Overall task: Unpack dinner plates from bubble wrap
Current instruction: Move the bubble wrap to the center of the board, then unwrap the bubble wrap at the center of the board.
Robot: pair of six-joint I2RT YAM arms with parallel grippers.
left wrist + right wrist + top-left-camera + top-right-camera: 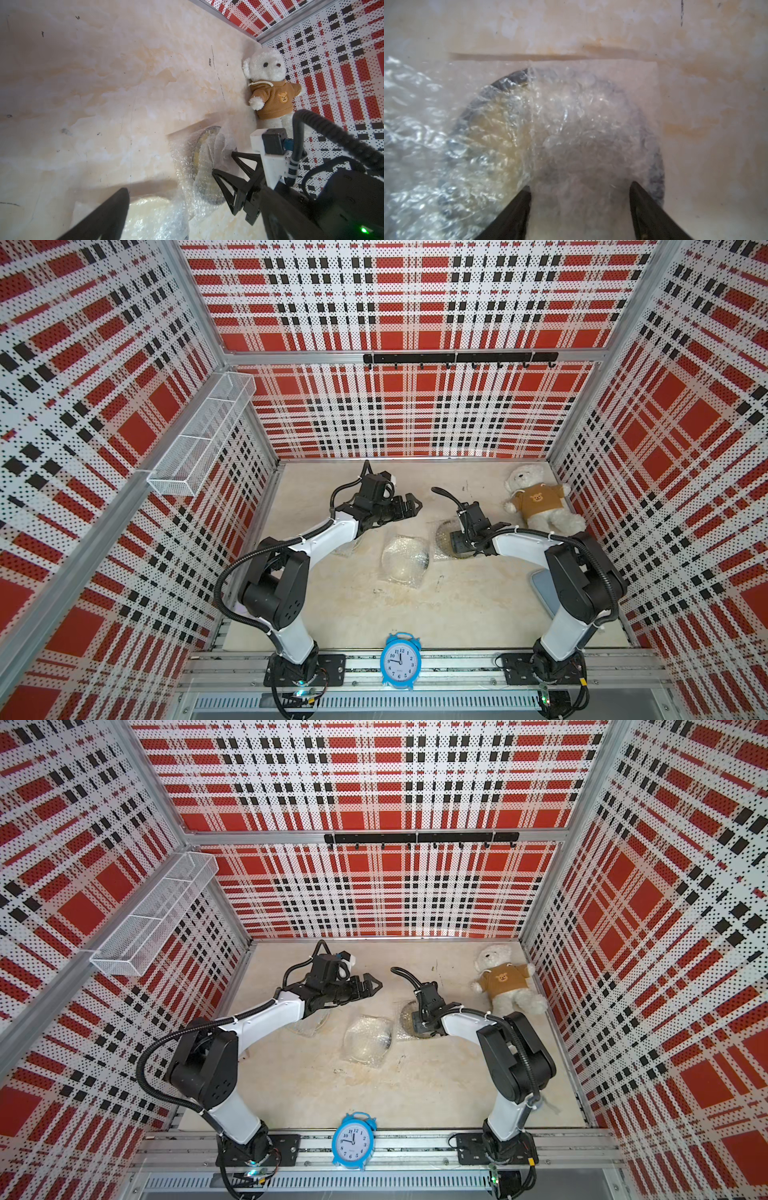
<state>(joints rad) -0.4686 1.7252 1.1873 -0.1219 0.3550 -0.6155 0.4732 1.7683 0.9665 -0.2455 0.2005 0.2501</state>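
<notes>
Clear, crinkly bubble wrap (550, 124) covers the round yellow plate with black rim (508, 80), right of centre in the beige table's (415, 614) far half. The right gripper's (580, 186) jaws stand apart, straddling a hump of wrap. The left gripper (409, 504), jaws spread wide, hovers nearer the far edge.

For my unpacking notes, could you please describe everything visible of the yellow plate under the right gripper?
The yellow plate is round, with a dark rim and a yellow middle. It lies flat on the table, covered in crinkled clear bubble wrap; one short arc of rim looks bare. The right gripper hangs just over it, jaws apart; whether its fingertips touch the wrap, I cannot tell.
</notes>
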